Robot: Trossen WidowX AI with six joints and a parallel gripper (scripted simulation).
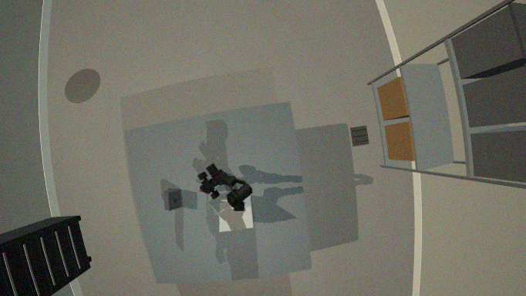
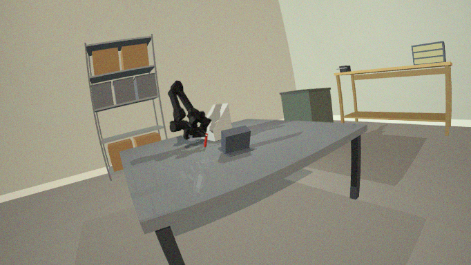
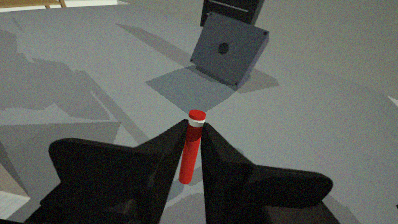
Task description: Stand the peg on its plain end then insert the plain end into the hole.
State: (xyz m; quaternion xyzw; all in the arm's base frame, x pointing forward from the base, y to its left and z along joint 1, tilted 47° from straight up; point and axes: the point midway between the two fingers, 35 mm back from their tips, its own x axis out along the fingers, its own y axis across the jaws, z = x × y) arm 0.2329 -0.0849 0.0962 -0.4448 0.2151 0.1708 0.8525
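Note:
My gripper (image 3: 195,125) (image 2: 201,133) (image 1: 203,187) is shut on the red peg (image 3: 190,156) (image 2: 205,141). The peg stands nearly upright, with its white band (image 3: 196,120) at the top and its plain end down, close to the grey table (image 2: 276,155) (image 3: 325,125) (image 1: 270,135). I cannot tell whether the plain end touches the table. The dark grey sloped panel (image 3: 226,48) (image 2: 235,139) (image 1: 173,199) stands apart from the peg, a little ahead and to the right in the wrist view. Its hole (image 3: 223,48) faces the gripper.
The arm's white base block (image 2: 218,121) (image 1: 235,220) stands just behind the gripper. Off the table are a metal shelf rack (image 2: 122,90), a green bin (image 2: 305,104), a wooden bench (image 2: 393,70) and a dark crate (image 1: 38,254).

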